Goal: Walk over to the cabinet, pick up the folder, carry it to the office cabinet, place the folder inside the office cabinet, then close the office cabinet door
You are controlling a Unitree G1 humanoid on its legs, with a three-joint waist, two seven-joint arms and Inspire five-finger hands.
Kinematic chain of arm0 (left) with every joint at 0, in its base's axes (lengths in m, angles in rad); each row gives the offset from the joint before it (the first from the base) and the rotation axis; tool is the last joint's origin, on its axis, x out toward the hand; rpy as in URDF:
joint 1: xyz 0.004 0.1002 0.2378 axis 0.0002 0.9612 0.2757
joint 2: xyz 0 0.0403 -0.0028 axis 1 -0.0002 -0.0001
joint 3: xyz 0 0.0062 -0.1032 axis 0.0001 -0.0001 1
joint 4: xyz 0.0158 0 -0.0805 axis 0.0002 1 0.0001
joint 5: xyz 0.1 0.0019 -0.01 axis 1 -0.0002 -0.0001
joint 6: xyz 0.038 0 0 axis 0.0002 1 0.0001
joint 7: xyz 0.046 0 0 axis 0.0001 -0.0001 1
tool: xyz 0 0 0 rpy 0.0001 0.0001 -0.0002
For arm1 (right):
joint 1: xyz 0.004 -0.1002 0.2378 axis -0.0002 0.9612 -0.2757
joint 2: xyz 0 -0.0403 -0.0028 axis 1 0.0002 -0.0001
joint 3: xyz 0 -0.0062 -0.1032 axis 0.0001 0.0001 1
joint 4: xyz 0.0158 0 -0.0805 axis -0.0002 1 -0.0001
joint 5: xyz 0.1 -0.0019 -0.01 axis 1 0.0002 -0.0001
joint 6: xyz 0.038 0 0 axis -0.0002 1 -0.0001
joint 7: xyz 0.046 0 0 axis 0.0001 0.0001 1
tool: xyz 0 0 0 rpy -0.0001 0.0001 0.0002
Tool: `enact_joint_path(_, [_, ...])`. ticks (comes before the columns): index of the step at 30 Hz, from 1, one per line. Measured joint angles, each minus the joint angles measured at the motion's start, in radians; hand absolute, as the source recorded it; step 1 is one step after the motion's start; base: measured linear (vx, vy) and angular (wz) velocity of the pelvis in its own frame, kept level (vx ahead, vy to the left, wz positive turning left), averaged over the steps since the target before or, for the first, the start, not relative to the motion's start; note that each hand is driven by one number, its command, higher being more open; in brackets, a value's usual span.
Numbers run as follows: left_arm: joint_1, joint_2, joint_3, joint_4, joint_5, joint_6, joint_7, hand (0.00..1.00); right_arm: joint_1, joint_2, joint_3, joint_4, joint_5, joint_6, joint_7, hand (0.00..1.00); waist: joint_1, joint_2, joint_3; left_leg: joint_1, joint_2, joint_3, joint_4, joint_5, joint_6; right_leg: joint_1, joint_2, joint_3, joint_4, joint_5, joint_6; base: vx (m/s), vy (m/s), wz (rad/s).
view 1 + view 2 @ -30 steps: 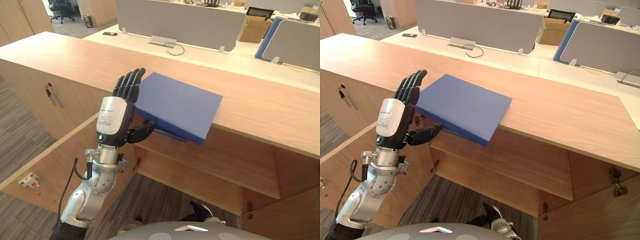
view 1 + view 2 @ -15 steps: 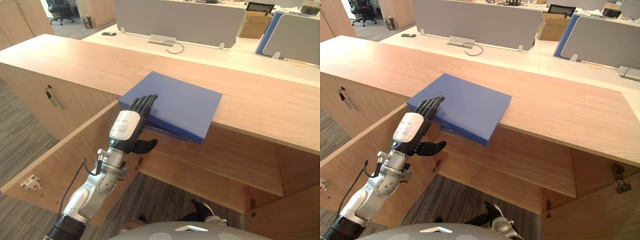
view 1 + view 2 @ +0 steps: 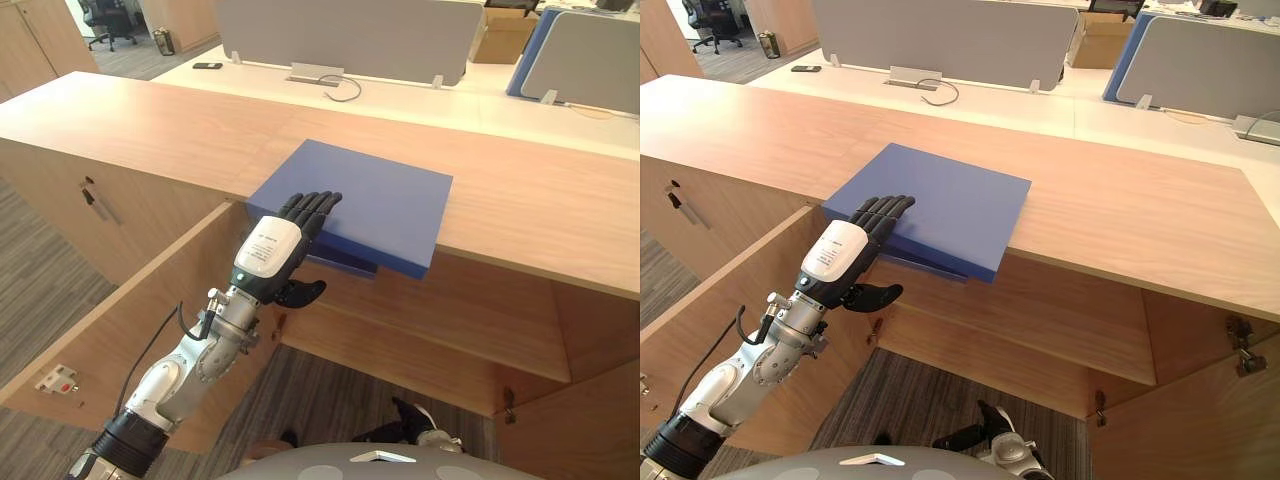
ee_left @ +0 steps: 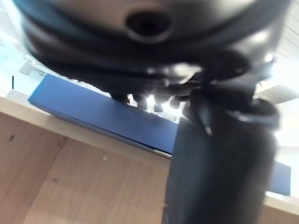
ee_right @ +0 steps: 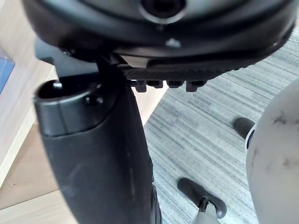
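Observation:
A blue folder [image 3: 370, 195] lies flat on the long wooden cabinet top [image 3: 150, 125], its near corner hanging over the front edge above the open compartment. My left hand [image 3: 270, 250] reaches up from the lower left. Its straight fingers [image 3: 885, 212] rest on the folder's near left part, and the thumb [image 3: 300, 292] juts out just under the overhanging edge, apart from it. In the left wrist view the folder's blue edge [image 4: 93, 114] shows past the thumb [image 4: 219, 168]. My right hand [image 5: 98, 154] hangs over the carpet with relaxed fingers, holding nothing.
The cabinet's left door [image 3: 130, 310] stands swung open towards me, beside my left arm. A wooden shelf [image 3: 430, 330] runs inside the open compartment, and another open door [image 3: 1200, 420] is at the right. Desks with grey dividers [image 3: 340, 35] stand behind the cabinet.
My left hand, raised upright beside the folder's left edge a second ago, has come down and to the right. Its fingers now lie on the folder with the thumb under the edge.

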Motion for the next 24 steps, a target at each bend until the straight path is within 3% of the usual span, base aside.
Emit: enact_joint_path(24, [-0.103, 0.019, -0.028, -0.011, 0.116, 0.003, 0.115, 1.0, 0.0, -0.006, -0.078, 0.023, -0.04, -0.003, -0.025, 1.0, -0.028, 0.021, -0.021, 0.015, 0.001, 0.026, -0.017, 0.002, 0.003, 0.004, -0.003, 0.027, -0.012, 0.008, 0.007, 0.0, 0.0, -0.03])
